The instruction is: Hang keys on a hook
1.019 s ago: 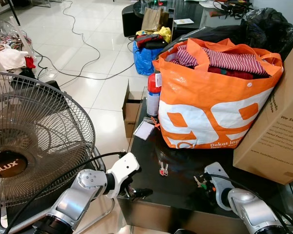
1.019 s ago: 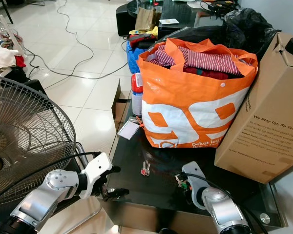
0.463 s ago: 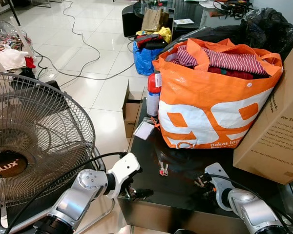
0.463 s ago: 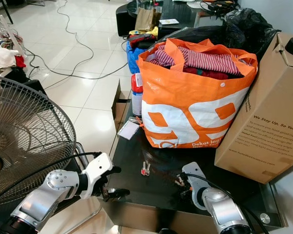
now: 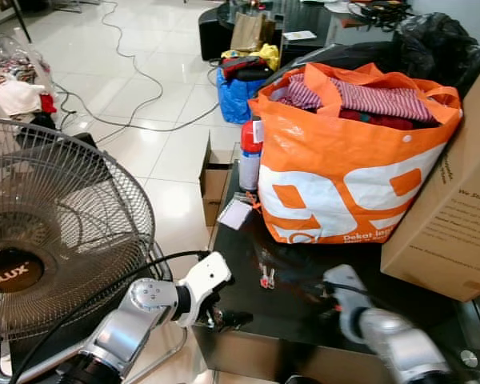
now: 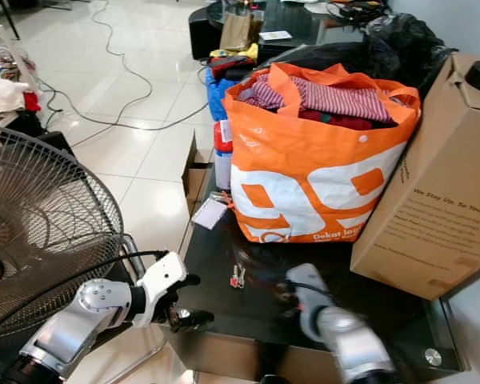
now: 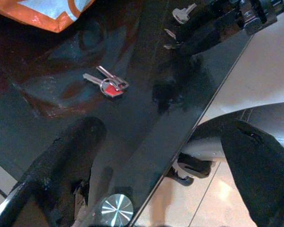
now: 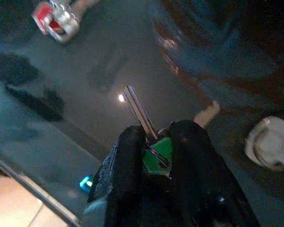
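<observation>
Black table [image 5: 304, 312] | right gripper [image 8: 157, 142] — green-tagged key [image 8: 156, 150] lifted, blurred

Head views are bright, daylight glaring off the floor tiles [image 5: 168, 88]. The right arm [image 5: 384, 336] is motion-blurred. The right wrist view is dim, probably soft-focused.

Both head views look forward and steeply down from above the near edge of the glossy black glass tabletop [image 5: 304, 304], taking in the big orange-and-white shopping bag [image 6: 312, 160] at its far edge and the round wire-grilled fan [image 5: 56, 232] off its left edge. The left wrist view looks close across the tabletop's near-left corner. The right wrist view sits very near the glass. All four share the small red-tagged bunch of keys [image 7: 109, 85].
</observation>
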`<state>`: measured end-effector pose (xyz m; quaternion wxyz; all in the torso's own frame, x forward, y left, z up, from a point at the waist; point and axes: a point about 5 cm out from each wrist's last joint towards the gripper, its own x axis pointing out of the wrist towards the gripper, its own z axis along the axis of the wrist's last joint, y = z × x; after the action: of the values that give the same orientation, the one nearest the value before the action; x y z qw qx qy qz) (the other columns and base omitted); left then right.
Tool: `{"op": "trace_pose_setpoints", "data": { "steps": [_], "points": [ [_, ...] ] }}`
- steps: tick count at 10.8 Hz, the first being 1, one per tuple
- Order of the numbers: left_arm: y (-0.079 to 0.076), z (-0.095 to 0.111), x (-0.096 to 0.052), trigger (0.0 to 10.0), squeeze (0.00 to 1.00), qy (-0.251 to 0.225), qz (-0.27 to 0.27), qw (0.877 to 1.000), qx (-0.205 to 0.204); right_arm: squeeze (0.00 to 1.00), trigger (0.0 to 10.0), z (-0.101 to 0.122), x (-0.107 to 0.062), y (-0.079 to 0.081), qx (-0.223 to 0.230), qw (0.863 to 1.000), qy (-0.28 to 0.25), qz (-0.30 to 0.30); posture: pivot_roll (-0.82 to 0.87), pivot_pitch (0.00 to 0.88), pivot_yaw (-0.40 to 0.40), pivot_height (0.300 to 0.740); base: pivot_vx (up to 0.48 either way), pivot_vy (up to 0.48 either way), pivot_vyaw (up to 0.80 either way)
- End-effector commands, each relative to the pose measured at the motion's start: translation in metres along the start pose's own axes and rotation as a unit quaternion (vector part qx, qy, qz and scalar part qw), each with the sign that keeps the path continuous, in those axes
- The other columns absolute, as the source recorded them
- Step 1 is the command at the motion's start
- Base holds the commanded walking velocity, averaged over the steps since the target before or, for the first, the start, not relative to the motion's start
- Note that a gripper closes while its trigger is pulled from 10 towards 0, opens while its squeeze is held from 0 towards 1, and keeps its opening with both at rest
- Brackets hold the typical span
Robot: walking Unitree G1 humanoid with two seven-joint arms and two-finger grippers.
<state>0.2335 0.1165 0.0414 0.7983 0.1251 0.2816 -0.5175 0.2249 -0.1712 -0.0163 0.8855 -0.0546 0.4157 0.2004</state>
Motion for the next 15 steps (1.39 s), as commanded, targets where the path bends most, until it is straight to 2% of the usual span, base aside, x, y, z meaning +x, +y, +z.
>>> {"op": "trace_pose_setpoints", "data": {
  "steps": [1, 2, 3, 4, 5, 6, 7, 8, 9, 10, 11, 12, 13, 14, 15],
  "points": [
    [0.004, 0.004, -0.001, 10.0, 0.00, 0.000, 0.002, 1.000, 0.012, 0.00, 0.0, 0.018, 0.000, 0.001, 0.000, 0.999, -0.039, -0.005, -0.20, 0.000, 0.018, 0.740, 0.000, 0.000, 0.00],
    [0.004, 0.005, -0.001, 10.0, 0.00, 0.000, 0.003, 1.000, 0.013, 0.00, 0.0, 0.024, 0.002, 0.005, 0.003, 0.999, -0.053, -0.006, -0.20, 0.000, 0.019, 0.740, 0.000, 0.000, 0.00],
    [0.005, 0.005, -0.001, 10.0, 0.00, 0.000, 0.003, 1.000, 0.015, 0.00, 10.0, 0.031, 0.005, 0.009, -0.009, 0.998, -0.067, -0.016, -0.20, 0.000, 0.019, 0.740, 0.000, 0.000, 0.00],
    [0.005, 0.005, -0.001, 10.0, 0.00, 0.000, 0.002, 1.000, 0.015, 0.00, 10.0, 0.031, 0.006, 0.008, -0.016, 0.997, -0.067, -0.029, -0.20, 0.000, 0.019, 0.740, 0.000, 0.000, 0.00],
    [0.005, 0.006, -0.001, 10.0, 0.00, 0.000, 0.002, 1.000, 0.015, 0.85, 10.0, 0.031, 0.006, 0.006, -0.010, 0.997, -0.072, -0.035, -0.20, 0.000, 0.019, 0.740, 0.000, 0.000, 0.00],
    [0.005, 0.006, 0.000, 10.0, 0.00, -0.001, 0.002, 1.000, 0.014, 1.00, 10.0, 0.031, 0.003, 0.003, -0.015, 0.996, -0.072, -0.041, -0.20, 0.000, 0.017, 0.740, 0.000, 0.000, 0.00],
    [0.005, 0.006, 0.000, 10.0, 0.00, -0.001, 0.002, 1.000, 0.014, 0.97, 10.0, 0.030, 0.003, 0.000, -0.023, 0.996, -0.069, -0.049, -0.20, 0.000, 0.015, 0.740, 0.000, 0.000, 0.00],
    [0.006, 0.006, 0.001, 10.0, 0.00, -0.001, 0.002, 1.000, 0.014, 0.00, 10.0, 0.029, 0.002, -0.001, -0.024, 0.996, -0.068, -0.046, -0.20, 0.000, 0.014, 0.740, 0.000, 0.000, 0.00],
    [0.005, 0.006, 0.001, 10.0, 0.00, -0.002, 0.002, 1.000, 0.013, 0.00, 10.0, 0.028, 0.002, 0.006, -0.025, 0.997, -0.070, -0.016, -0.20, 0.000, 0.012, 0.740, 0.000, 0.000, 0.00],
    [0.005, 0.007, 0.001, 10.0, 0.00, -0.002, 0.002, 1.000, 0.013, 0.00, 10.0, 0.029, 0.002, 0.009, -0.030, 0.997, -0.073, -0.010, -0.20, 0.000, 0.012, 0.740, 0.000, 0.000, 0.00],
    [0.005, 0.007, 0.000, 10.0, 0.00, -0.002, 0.002, 1.000, 0.014, 0.95, 10.0, 0.031, 0.004, 0.012, -0.024, 0.997, -0.075, -0.002, -0.20, 0.000, 0.009, 0.740, 0.000, 0.000, 0.00],
    [0.005, 0.007, 0.000, 10.0, 0.00, -0.001, 0.002, 1.000, 0.014, 1.00, 10.0, 0.031, 0.007, 0.014, -0.020, 0.997, -0.068, -0.005, -0.19, 0.000, 0.006, 0.740, 0.000, 0.000, 0.00],
    [0.005, 0.005, -0.001, 10.0, 0.00, 0.001, 0.001, 1.000, 0.014, 1.00, 10.0, 0.031, 0.011, 0.017, -0.024, 0.998, -0.059, -0.008, -0.19, 0.000, 0.003, 0.740, 0.000, 0.000, 0.00],
    [0.004, 0.005, -0.002, 10.0, 0.00, 0.002, 0.000, 1.000, 0.014, 0.00, 10.0, 0.030, 0.013, 0.022, -0.025, 0.998, -0.056, 0.001, -0.19, 0.000, 0.001, 0.740, 0.000, 0.000, 0.00],
    [0.004, 0.004, -0.003, 10.0, 0.00, 0.004, 0.000, 1.000, 0.014, 0.00, 10.0, 0.028, 0.015, 0.026, -0.017, 0.998, -0.053, -0.002, -0.18, 0.000, 0.000, 0.740, 0.000, 0.000, 0.00]
  ]
}}
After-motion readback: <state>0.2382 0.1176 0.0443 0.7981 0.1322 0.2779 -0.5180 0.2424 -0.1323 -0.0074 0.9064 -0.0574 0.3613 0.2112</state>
